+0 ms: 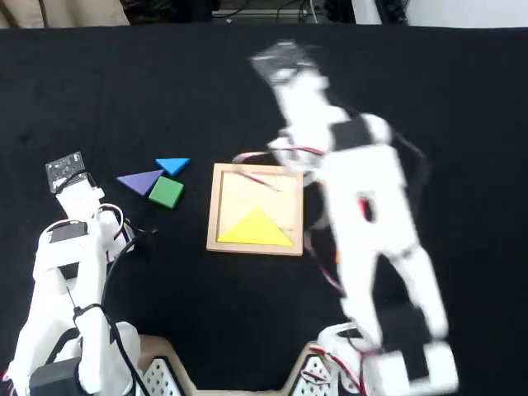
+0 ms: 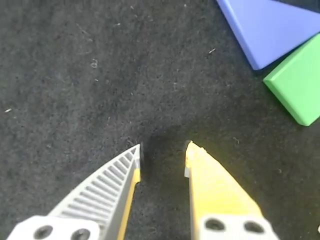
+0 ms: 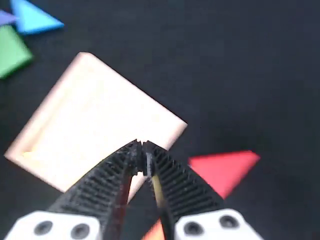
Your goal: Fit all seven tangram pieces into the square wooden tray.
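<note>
Presently, the wooden tray (image 1: pixel 216 223) holds one yellow triangle (image 1: pixel 256 229). The green square (image 1: pixel 166 192), purple triangle (image 1: pixel 139 181) and blue triangle (image 1: pixel 172 166) lie beside it on the tabletop (image 1: pixel 99 99) — left jaws parted, right jaws clenched.

Black table (image 1: pixel 124 91) — beige cloth (image 1: pixel 66 11) behind

We see the wooden tray (image 1: pixel 213 210), yellow triangle (image 1: pixel 256 228) inside it, green square (image 1: pixel 166 192), purple triangle (image 1: pixel 138 181), blue triangle (image 1: pixel 173 165) to its left, an arm (image 1: pixel 363 206) over its right edge
</note>
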{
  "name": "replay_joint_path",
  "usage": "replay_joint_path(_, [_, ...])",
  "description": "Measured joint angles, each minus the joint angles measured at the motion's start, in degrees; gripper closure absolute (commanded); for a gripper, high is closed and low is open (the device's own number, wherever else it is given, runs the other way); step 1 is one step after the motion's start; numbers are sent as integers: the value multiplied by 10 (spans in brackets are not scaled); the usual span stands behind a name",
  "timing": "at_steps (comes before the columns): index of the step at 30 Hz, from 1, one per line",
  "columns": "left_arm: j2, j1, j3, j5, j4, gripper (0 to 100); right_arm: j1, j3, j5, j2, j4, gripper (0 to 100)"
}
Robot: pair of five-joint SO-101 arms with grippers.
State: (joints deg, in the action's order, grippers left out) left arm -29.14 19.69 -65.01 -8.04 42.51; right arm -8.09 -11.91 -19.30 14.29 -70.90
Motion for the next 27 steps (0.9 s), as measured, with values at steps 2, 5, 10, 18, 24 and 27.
replay_joint_path(2, [0,0,0,0,0,844,62,-48,-6,46,12,986])
replay_joint_path(5, [0,0,0,0,0,844,129,-97,-13,67,20,986])
replay_joint_path(10, [0,0,0,0,0,844,201,-123,-26,48,33,879])
replay_joint_path(18, [0,0,0,0,0,844,187,-127,131,-58,71,625])
replay_joint_path(24, [0,0,0,0,0,844,120,-127,187,-143,131,629])
replay_joint_path(27, [0,-1,0,0,0,844,108,-127,215,-189,177,630])
